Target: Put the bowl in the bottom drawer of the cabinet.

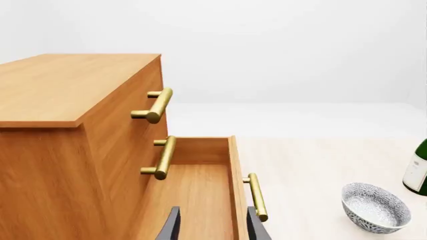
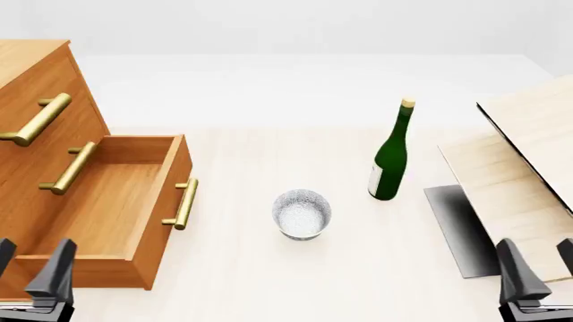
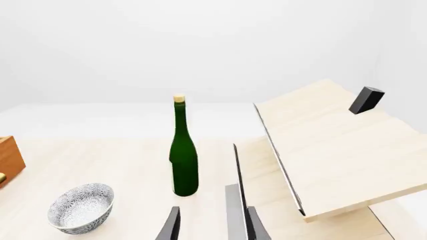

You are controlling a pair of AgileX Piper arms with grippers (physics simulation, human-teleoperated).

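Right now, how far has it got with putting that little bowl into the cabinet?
Done: the bottom drawer of the cabinet is pulled out and looks empty. In hand: nothing; the left gripper and right gripper are both open and hang near the table's near edge. Left: the bowl sits upright on the table between the drawer and the green bottle; it has to be picked up and set inside.
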